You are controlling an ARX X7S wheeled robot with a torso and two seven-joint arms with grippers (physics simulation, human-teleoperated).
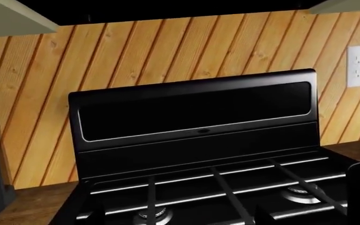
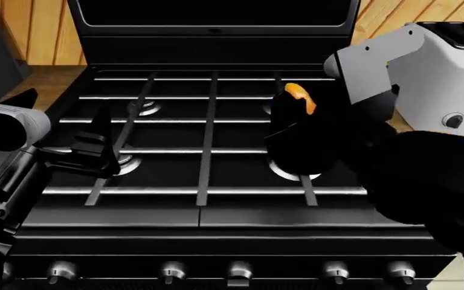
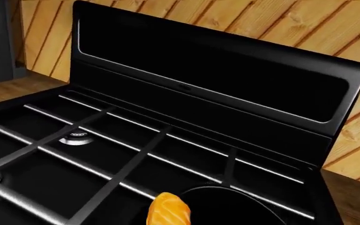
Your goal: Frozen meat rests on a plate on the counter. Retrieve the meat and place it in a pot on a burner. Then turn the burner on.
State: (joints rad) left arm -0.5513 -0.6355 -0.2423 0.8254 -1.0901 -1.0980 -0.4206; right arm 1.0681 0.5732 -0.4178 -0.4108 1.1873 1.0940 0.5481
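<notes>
A black gas stove (image 2: 215,151) is filling most of the head view, its iron grates (image 2: 208,121) running across four silver-ringed burners and a row of knobs (image 2: 240,272) lining the front edge at six o'clock.

The right arm is reaching in from four o'clock, and its right pincer (image 2: 296,112) is hanging over the right half of the stove. The meat (image 2: 299,96), a small orange-brown lump, is showing at the tip of that pincer, which is pinching it. In the right wrist view the meat (image 3: 168,210) is sitting just beside the round dark mouth of the pot (image 3: 230,206), slightly above its rim. From the head view the pot is mostly hiding behind the arm.

The front right burner (image 2: 292,172) is peeking out beneath the pincer.

The left pincer (image 2: 95,145) is hovering at nine o'clock over the front left burner (image 2: 127,163), its dark fingers spread apart and holding nothing.

A white toaster (image 2: 458,78) is standing at two o'clock on the wood-plank desk (image 2: 51,78), which is also showing at ten o'clock.
</notes>
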